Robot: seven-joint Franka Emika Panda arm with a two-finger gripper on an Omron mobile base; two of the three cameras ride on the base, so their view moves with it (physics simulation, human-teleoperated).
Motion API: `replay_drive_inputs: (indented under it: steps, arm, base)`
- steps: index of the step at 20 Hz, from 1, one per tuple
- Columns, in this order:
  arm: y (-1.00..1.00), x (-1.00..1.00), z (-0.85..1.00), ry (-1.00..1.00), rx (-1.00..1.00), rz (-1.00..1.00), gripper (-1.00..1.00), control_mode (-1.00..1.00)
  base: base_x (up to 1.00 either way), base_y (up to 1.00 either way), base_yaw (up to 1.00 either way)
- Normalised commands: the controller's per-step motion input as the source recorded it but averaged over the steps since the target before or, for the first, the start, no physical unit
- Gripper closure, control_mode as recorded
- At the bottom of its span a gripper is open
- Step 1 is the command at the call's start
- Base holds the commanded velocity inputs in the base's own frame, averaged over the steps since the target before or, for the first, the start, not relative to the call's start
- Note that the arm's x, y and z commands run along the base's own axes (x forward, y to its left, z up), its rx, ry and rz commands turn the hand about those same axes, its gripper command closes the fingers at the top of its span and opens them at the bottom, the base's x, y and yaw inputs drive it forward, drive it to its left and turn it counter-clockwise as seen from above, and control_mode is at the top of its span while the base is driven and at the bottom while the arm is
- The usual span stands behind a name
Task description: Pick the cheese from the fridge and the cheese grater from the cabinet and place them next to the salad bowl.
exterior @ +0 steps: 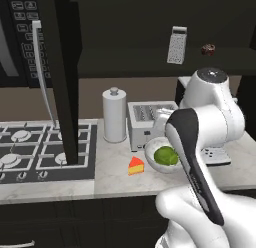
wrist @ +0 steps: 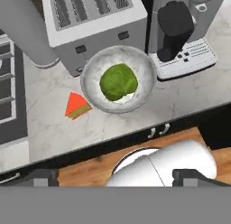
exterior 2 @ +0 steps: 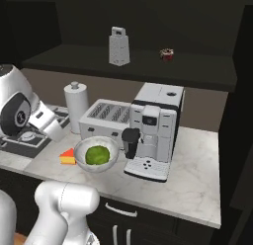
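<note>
No legible text anywhere.

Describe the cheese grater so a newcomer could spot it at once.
Look into the dark open cabinet above the counter, on the shelf over the toaster. The cheese grater stands upright there: a small grey tapered metal box with dotted faces and a top handle, unlike the tiny dark-red round object beside it.

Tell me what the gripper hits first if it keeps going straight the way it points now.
Likely the salad bowl with its green ball, which sits near the middle of the hand view; the open gripper looks well short of it, though depth is unclear.
</note>
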Motion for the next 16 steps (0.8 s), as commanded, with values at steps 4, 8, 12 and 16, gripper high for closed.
replay_drive_inputs:
  steps: [4,8,12,16]
  arm:
    - [-0.66,-0.01,0.18,-0.42,-0.25,0.51,-1.00,-1.00]
    - [-0.73,0.25,0.33,-0.19,-0.17,0.58,-1.00,-1.00]
    - [-0.37,0.02,0.84,0.01,-0.32,0.38,-1.00,-1.00]
    - [-0.37,0.12,0.53,0.01,-0.12,0.16,-1.00,-1.00]
  base:
    - [0.00,0.00,0.00]
    - [0.00,0.00,0.00]
    - [0.00,0.00,0.00]
    - [0.00,0.00,0.00]
